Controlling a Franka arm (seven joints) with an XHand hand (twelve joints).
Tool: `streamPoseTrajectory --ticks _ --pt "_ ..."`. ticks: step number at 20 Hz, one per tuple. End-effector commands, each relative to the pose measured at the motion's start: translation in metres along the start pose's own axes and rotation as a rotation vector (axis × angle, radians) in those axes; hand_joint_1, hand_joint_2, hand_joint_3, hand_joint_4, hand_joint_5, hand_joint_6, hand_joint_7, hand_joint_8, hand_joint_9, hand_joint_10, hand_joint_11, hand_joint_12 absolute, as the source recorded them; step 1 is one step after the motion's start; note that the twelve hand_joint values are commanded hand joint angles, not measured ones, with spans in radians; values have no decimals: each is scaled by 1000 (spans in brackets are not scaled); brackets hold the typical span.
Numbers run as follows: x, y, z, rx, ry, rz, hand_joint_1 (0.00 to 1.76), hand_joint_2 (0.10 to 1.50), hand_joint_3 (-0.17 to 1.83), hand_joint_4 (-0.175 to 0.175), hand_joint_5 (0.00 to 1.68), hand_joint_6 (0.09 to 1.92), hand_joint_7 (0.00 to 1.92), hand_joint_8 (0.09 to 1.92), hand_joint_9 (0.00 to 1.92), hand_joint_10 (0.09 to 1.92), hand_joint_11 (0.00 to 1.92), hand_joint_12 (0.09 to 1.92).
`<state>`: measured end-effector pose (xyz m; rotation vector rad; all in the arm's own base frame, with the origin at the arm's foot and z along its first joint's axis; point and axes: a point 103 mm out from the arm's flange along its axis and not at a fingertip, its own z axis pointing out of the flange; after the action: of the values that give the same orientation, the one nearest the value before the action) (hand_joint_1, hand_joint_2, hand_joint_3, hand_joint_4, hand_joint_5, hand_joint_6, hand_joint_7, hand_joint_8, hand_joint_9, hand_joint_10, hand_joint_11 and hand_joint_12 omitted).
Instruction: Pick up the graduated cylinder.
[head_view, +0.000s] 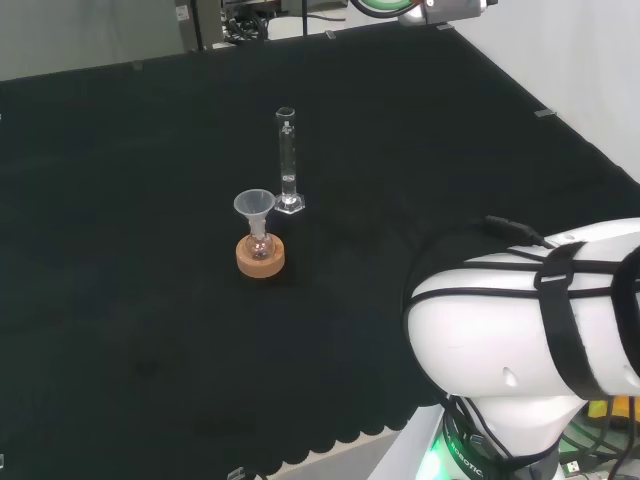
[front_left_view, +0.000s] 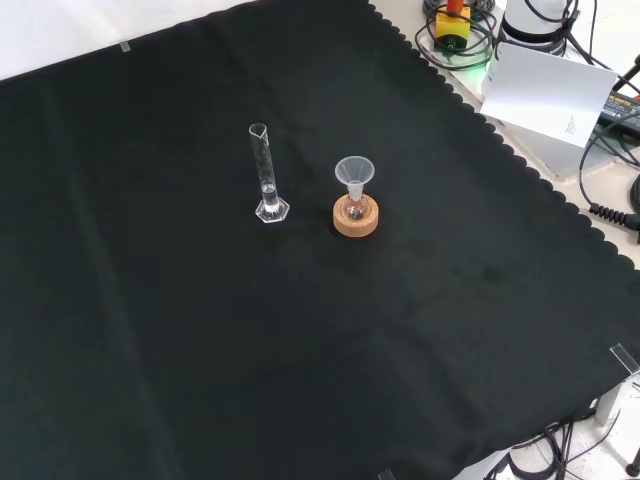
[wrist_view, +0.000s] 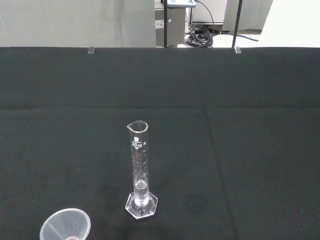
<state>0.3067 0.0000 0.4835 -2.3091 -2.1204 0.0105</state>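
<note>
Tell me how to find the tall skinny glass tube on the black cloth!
Look at the big black cloth covering the bench; near its middle stand two small things close together. One is a cork ring holding a little flask with a funnel on top. The graduated cylinder is its neighbour, to the left in the front view: a tall, thin, clear tube, upright on a flat six-sided foot.

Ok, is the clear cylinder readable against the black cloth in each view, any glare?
Head view: graduated cylinder thin but distinct, bright glint at its base. Front view: faint outline, base catches light. Wrist view: clearest, printed marks show; funnel cut off at the edge.
</note>
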Motion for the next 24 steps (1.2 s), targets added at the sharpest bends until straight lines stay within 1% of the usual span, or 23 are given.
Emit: streamPoseTrajectory --ticks 1,2,4,9,12,15,19,24 --pt "-1 0 1 -10 -7 2 229 1277 12 -31 286 87 13 469 450 87 2 1396" --pt "-1 0 1 -10 -6 2 162 1324 34 -28 279 87 6 445 436 87 1 1386" --pt "0 0 1 -10 -4 4 110 1359 51 -26 273 87 1 425 425 87 0 1379" --pt "1 1 2 -10 -8 9 96 1369 55 -25 272 87 0 419 422 87 0 1376" --pt "0 5 6 7 -8 19 96 1369 55 -25 273 87 0 418 422 87 0 1375" --pt "-5 14 20 25 5 33 97 1368 55 -25 274 87 0 419 423 87 0 1375" --pt "-17 24 40 45 16 53 98 1367 55 -26 274 87 1 421 423 87 0 1375" --pt "-31 42 68 81 27 61 100 1366 54 -26 275 87 1 423 424 87 0 1375"
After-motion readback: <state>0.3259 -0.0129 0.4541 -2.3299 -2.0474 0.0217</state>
